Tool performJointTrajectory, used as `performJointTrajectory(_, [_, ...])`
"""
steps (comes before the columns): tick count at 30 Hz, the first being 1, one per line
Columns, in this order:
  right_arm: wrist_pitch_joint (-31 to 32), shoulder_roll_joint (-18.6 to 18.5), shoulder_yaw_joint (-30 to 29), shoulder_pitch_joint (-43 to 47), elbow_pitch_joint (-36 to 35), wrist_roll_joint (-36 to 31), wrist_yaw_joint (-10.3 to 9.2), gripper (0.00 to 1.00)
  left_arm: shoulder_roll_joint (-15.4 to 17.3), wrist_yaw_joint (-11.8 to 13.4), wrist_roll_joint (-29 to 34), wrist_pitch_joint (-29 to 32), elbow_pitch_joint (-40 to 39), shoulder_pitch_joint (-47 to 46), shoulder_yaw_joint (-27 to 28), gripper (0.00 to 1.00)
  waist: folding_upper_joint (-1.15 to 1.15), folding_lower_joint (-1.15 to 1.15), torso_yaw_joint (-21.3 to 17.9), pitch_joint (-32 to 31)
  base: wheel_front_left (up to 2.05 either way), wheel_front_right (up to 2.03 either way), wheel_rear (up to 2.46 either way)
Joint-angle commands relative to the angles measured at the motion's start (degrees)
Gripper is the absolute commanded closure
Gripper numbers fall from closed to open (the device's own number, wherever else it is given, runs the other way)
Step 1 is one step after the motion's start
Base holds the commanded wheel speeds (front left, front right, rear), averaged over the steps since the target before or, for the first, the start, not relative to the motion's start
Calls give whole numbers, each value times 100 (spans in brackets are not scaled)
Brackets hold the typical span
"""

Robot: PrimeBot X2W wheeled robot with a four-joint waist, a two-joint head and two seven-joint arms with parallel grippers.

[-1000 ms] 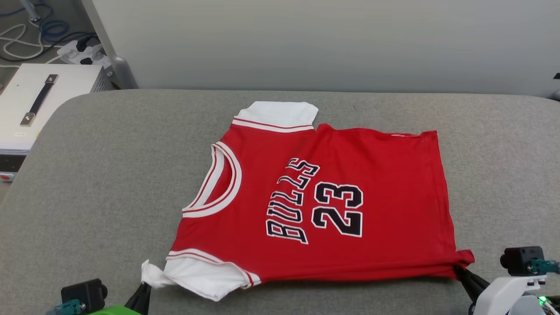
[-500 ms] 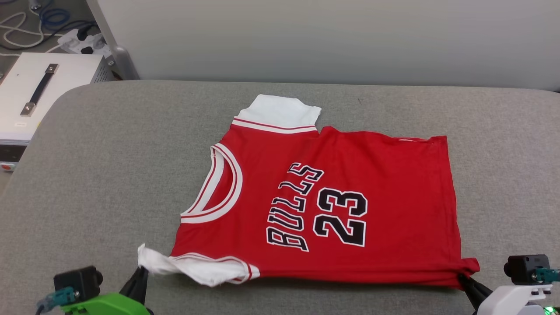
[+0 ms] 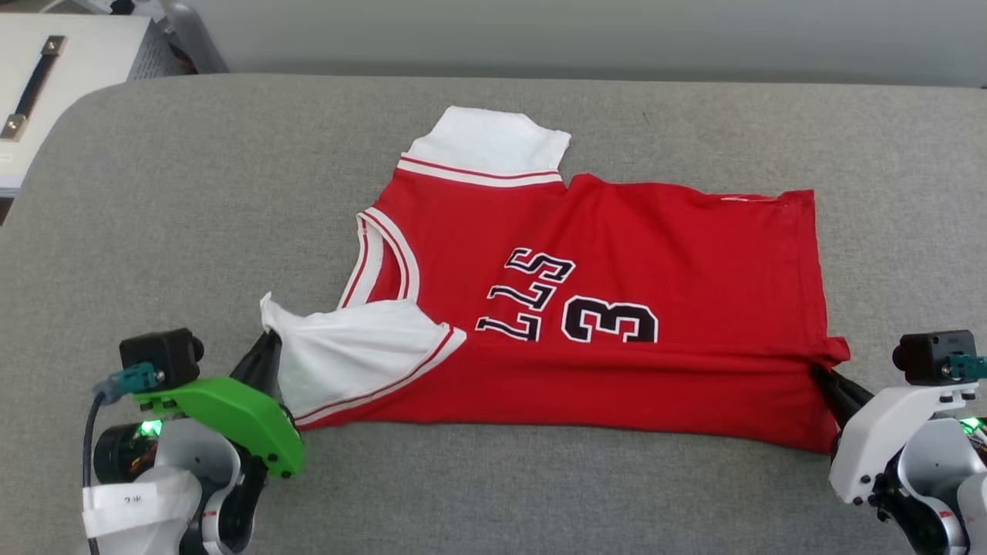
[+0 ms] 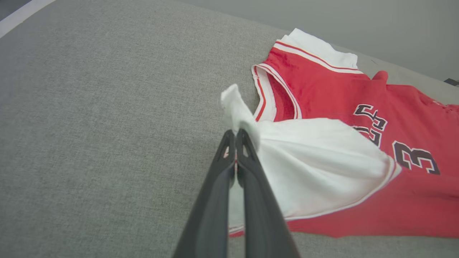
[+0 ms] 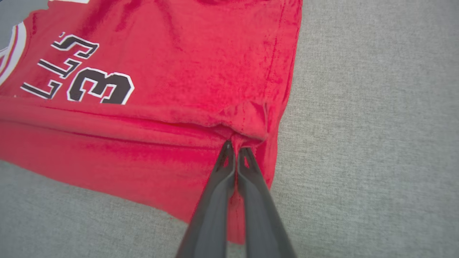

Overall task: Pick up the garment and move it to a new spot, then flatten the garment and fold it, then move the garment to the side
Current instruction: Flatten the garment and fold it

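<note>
Red-and-white jersey T-shirt (image 3: 655, 247) lies mid-frame on grey fabric surface (image 3: 193, 193); left gripper (image 3: 270, 341) clamps its white sleeve (image 3: 347, 351) lower left, right gripper (image 3: 817, 374) clamps its hem (image 3: 837, 351) lower right.

Item: garment (image 3: 617, 247). We log its 6 o'clock edge, pinched by left gripper (image 3: 268, 343) and right gripper (image 3: 819, 375), now carried toward 12 o'clock and doubled over. The white sleeve (image 3: 347, 354) now lies beside the collar (image 3: 385, 262). The lettering (image 3: 532, 297) is half covered. Our head view looks lower.
</note>
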Motion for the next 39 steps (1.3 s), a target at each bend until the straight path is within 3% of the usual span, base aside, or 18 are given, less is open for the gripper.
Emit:
performJointTrajectory(1, [-11, -60, 24, -144, 90, 9, -11, 100, -65, -68, 57, -25, 131, -243, -18, 100, 0, 0, 29, 281, 0, 0, 0])
performJointTrajectory(9, [-101, -172, 123, -475, 445, 99, -11, 100, -379, -395, 99, -160, 938, -960, -149, 100, 0, 0, 49, 672, 0, 0, 0])
performJointTrajectory(20, [-137, -251, 439, -595, 815, 246, -11, 100, -603, -758, -117, 227, 1988, -1361, -352, 100, 0, 0, 35, 723, 0, 0, 0])
performJointTrajectory(21, [-147, -253, 456, -590, 831, 254, -11, 88, -611, -774, -128, 238, 2033, -1368, -359, 100, 0, 0, 35, 691, 0, 0, 0])
performJointTrajectory(22, [-184, -256, 479, -576, 831, 269, -11, 58, -623, -778, -149, 243, 2080, -1370, -354, 91, 0, 0, 42, 648, 0, 0, 0])
performJointTrajectory(23, [-226, -258, 494, -566, 821, 282, -11, 5, -628, -779, -168, 249, 2107, -1368, -345, 53, 0, 0, 44, 622, 0, 0, 0])
performJointTrajectory(24, [-267, -249, 501, -552, 813, 295, -11, 0, -630, -764, -189, 223, 2129, -1366, -315, 3, 0, 0, 46, 582, 0, 0, 0])
performJointTrajectory(31, [-988, -4, 302, -471, 599, 59, -11, 0, -523, -571, -168, -82, 2098, -1305, -110, 0, 0, 0, 28, 272, 0, 0, 0])
performJointTrajectory(39, [-1814, 566, -339, -240, 176, -719, -11, 0, -170, -237, -94, -179, 1591, -1004, 70, 0, 0, 0, -69, -82, 0, 0, 0])
